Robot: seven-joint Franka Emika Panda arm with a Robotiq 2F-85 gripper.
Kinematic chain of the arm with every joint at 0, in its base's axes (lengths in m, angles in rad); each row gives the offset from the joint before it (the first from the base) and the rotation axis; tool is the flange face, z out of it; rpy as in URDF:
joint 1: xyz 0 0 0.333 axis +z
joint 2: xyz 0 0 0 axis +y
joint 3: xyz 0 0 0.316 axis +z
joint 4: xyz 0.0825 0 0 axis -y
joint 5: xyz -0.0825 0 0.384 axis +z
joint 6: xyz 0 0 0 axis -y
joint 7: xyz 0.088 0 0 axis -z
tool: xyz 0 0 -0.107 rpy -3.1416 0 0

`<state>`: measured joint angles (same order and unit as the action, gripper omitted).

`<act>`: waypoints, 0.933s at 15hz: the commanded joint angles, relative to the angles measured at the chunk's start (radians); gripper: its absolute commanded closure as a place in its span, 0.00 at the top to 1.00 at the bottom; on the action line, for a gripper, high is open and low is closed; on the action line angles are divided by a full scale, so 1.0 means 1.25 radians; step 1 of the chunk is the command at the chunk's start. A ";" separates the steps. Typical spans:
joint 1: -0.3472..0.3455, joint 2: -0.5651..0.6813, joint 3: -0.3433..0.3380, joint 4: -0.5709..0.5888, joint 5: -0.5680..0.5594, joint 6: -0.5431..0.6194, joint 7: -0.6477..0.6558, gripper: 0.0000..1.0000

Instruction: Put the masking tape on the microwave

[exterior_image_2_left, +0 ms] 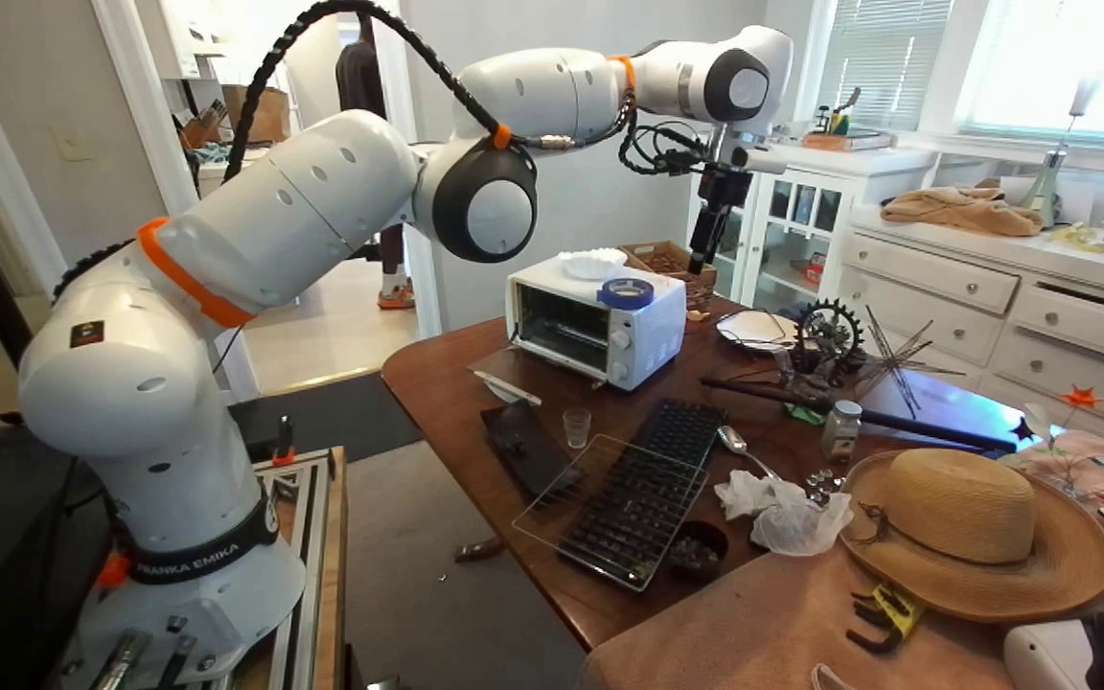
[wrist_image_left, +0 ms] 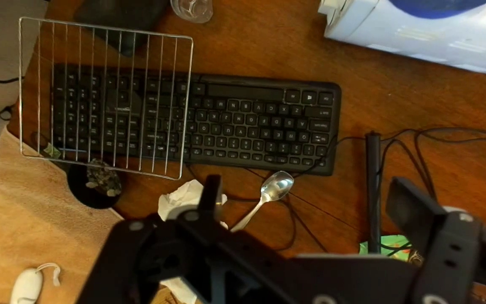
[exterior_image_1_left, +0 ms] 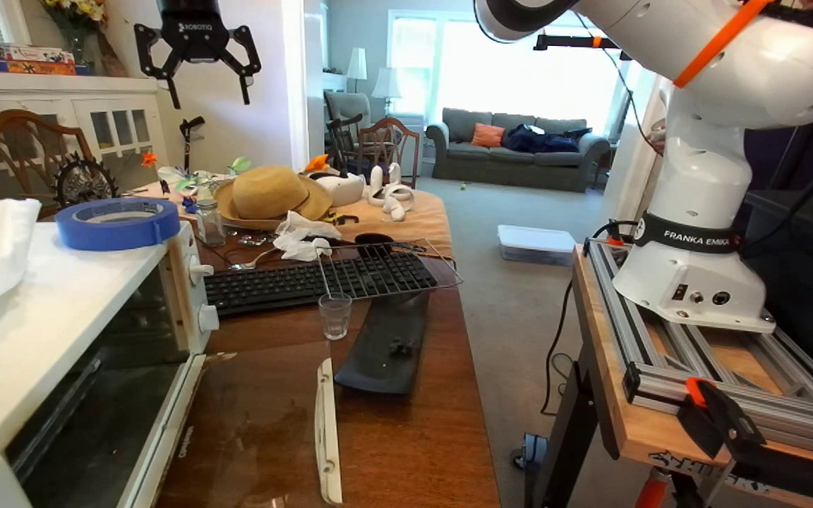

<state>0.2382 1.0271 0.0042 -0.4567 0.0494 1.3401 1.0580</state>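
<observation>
The masking tape [exterior_image_1_left: 116, 236] is a flat blue ring lying on the white top of the microwave [exterior_image_1_left: 92, 303], at the corner above the knobs. In an exterior view the tape [exterior_image_2_left: 625, 299] and the microwave [exterior_image_2_left: 653, 340] show from the knob side. In the wrist view only an edge of the tape [wrist_image_left: 441, 10] and part of the microwave [wrist_image_left: 411, 40] show at the top right. My gripper [exterior_image_1_left: 210, 104] is open and empty, pointing down, in the air above and apart from the tape. It also shows in an exterior view [exterior_image_2_left: 698, 264] and in the wrist view [wrist_image_left: 304, 190].
A white fluted bowl [exterior_image_2_left: 593, 264] stands beside the tape. The microwave's glass door [exterior_image_1_left: 258, 423] hangs open. A wire rack [wrist_image_left: 106, 101] lies over a keyboard [wrist_image_left: 247, 122]. A glass [exterior_image_1_left: 335, 316], a spoon [wrist_image_left: 277, 185], a dark rod [wrist_image_left: 373, 190] and a hat [exterior_image_2_left: 954, 508] lie around.
</observation>
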 commanded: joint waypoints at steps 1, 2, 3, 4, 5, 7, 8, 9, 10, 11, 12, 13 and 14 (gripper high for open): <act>-0.004 0.013 0.003 0.024 0.001 -0.012 0.000 1.00; -0.005 0.013 0.003 0.024 0.001 -0.012 0.000 1.00; -0.004 0.013 0.004 0.024 0.002 -0.012 0.000 1.00; -0.004 0.013 0.004 0.024 0.002 -0.013 0.000 1.00; -0.003 0.013 0.005 0.024 0.002 -0.013 0.001 1.00; -0.003 0.009 0.008 0.021 0.004 -0.025 -0.012 1.00; -0.005 0.006 0.011 0.015 0.008 -0.030 -0.014 1.00; -0.008 -0.001 0.011 0.004 0.009 -0.047 -0.014 1.00; -0.009 -0.005 0.008 -0.001 0.006 -0.070 -0.015 1.00; -0.012 -0.008 0.007 -0.005 0.007 -0.101 -0.012 1.00; -0.014 -0.008 0.003 -0.003 0.006 -0.119 0.006 1.00; -0.013 -0.008 -0.001 -0.003 0.006 -0.140 0.024 1.00; -0.013 -0.007 -0.004 -0.001 0.005 -0.156 0.043 1.00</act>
<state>0.2280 1.0258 0.0050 -0.4553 0.0522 1.2126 1.0603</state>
